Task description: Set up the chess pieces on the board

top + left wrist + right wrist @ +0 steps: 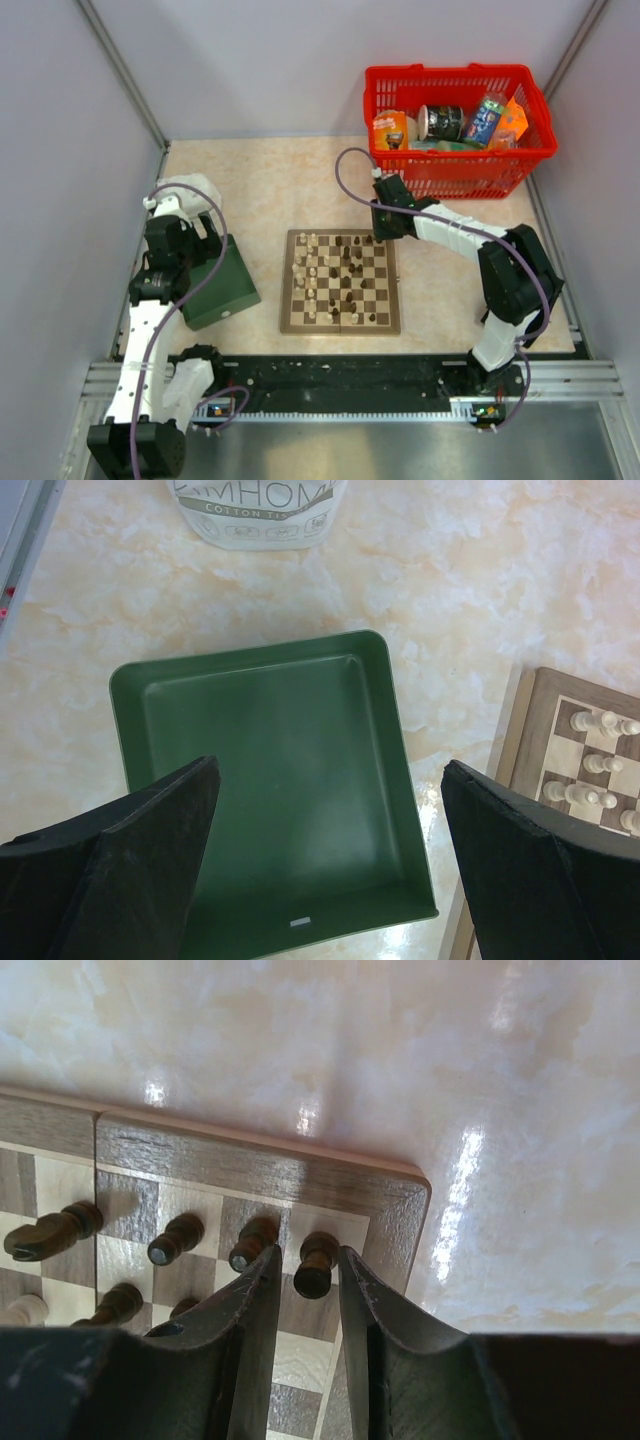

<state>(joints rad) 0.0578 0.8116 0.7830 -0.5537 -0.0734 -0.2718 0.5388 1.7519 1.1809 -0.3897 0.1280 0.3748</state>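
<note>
Right gripper (308,1253) is down low at the upper right corner of the square wooden chessboard with tan and dark brown squares (340,327), which lies mid-table in the top view. Its fingers (250,1305) are close together, with one small dark brown turned-wood chess piece (315,1266) upright between the tips on the corner square. A sliver of board shows on the piece's left side, so I cannot tell whether it is pinched or standing free. More dark pieces (176,1239) line the row to its left, one just beside the left finger. Cream-white pieces (308,262) stand along the board's left side.

Left gripper (330,770) hangs over the dark green square box (260,810) at the left of the top view, fingers wide apart, holding nothing.

Handling, my guess:
- The piece is very light and stiff, not fragile.
- The smooth rounded wood is likely slippery.
- The base is narrow, so it tips easily.
- Best hold is across the waist below the head, fingers square on and moving straight up or down.
- The neighbours are crowded, so a wide finger swing could knock the next piece over.
</note>
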